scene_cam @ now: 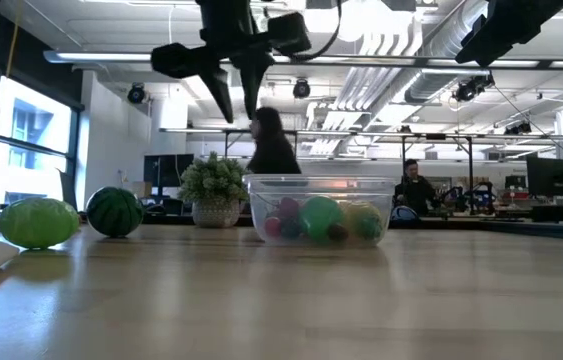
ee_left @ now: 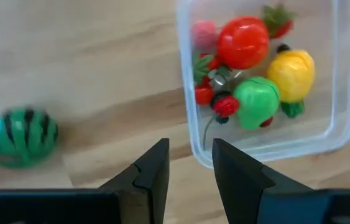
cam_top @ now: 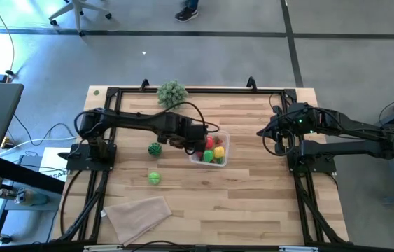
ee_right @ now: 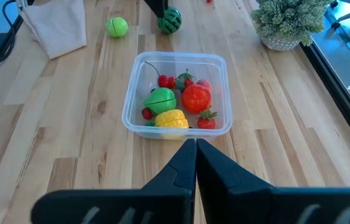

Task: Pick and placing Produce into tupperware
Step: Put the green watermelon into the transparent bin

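Tupperware point(cam_top: 223, 144): a clear container set near the middle of the wooden table point(cam_top: 252, 203), holding red, green and yellow produce point(ee_right: 173, 102).
Loose produce: a striped watermelon ball point(cam_top: 155, 149) and a light green ball point(cam_top: 155, 178) are seen on the table left of the container, well apart from it.
Left gripper point(ee_left: 190, 163): held above the container's left edge, fingers narrowly parted, nothing held.
Right gripper point(ee_right: 196, 152): parked at the table's right side, fingers pressed together, empty.
Other items: a beige cloth point(cam_top: 137, 214) at the front left, a bushy plant point(cam_top: 171, 92) at the back.
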Robot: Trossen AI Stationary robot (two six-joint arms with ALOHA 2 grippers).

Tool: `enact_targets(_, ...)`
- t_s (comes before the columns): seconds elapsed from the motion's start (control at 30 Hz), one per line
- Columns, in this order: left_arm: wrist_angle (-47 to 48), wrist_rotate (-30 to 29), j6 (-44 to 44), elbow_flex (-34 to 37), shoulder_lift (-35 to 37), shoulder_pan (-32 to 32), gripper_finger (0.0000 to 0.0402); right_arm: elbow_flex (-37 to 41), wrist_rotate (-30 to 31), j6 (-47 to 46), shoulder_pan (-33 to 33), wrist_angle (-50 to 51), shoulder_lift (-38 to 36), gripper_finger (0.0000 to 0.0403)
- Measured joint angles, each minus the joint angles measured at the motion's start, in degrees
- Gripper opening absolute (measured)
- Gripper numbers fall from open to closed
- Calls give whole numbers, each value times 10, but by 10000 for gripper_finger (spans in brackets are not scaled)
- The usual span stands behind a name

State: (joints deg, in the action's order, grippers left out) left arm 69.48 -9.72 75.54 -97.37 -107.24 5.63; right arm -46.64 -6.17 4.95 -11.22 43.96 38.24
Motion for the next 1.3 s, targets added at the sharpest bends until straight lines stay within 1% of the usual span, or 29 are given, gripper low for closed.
enact_targets(0.07,2,2,38,0,0,0,111,0,0,0,0,0,0,2)
enact_targets(0.3,8,11,44,11,-6,0,111,0,0,0,0,0,0,2)
enact_targets(0.43,60,17,50,15,-2,0,111,0,0,0,0,0,0,2)
enact_targets(0.57,106,17,78,15,10,0,111,0,0,0,0,0,0,2)
enact_targets(0.77,136,17,83,14,36,-5,111,0,0,0,0,0,0,2)
enact_targets(1.07,182,10,82,15,47,-9,113,0,0,0,0,0,0,2)
enact_targets(1.17,169,-3,80,43,55,-9,128,0,0,0,0,0,0,2)
enact_targets(1.3,104,-4,65,124,96,-8,166,0,0,0,0,0,0,2)
